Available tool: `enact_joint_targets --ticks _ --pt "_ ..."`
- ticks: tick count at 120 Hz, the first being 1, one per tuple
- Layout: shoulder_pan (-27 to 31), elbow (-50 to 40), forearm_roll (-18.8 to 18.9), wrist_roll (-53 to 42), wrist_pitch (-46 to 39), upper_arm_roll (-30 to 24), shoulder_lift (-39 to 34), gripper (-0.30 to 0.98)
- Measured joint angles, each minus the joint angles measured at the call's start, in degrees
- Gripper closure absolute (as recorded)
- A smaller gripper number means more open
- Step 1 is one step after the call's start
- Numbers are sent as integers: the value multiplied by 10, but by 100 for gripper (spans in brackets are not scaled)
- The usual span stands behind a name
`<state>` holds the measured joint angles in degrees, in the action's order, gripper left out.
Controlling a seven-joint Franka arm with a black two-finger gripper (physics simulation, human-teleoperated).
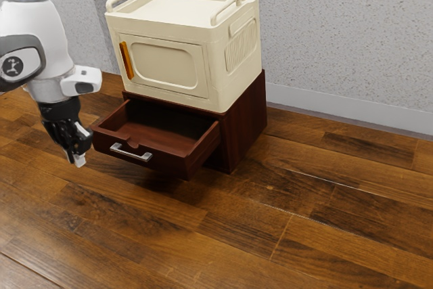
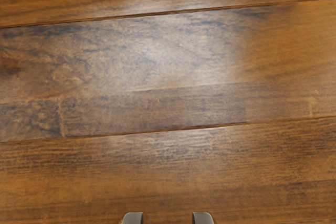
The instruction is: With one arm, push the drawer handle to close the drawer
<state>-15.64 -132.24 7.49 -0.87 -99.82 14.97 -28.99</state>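
Exterior view: gripper (image 1: 77, 159) near the open drawer's (image 1: 168, 164) front corner, apart from its handle (image 1: 131, 154); fingers spread, empty.

The exterior view's left edge cuts off our arm (image 1: 47, 42). We cannot see the drawer's (image 1: 169, 162) back end, hidden behind the front edge of the brown cabinet (image 1: 245, 123), or the rear of the cream box (image 1: 216, 79). Any gap between our gripper (image 1: 80, 159) and the drawer's nearest corner is too small to tell. The wrist view's lower edge crops our fingers (image 2: 133, 218).
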Motion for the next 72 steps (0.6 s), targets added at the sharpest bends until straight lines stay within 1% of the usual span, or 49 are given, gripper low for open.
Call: enact_joint_targets --ticks 15,34,50,72 --pt "1 -46 7 52 -82 18 28 72" --pt "1 -57 12 94 -182 34 97 76" --pt "1 -56 13 106 -256 42 140 77" --pt "0 -53 14 105 -330 49 179 78"
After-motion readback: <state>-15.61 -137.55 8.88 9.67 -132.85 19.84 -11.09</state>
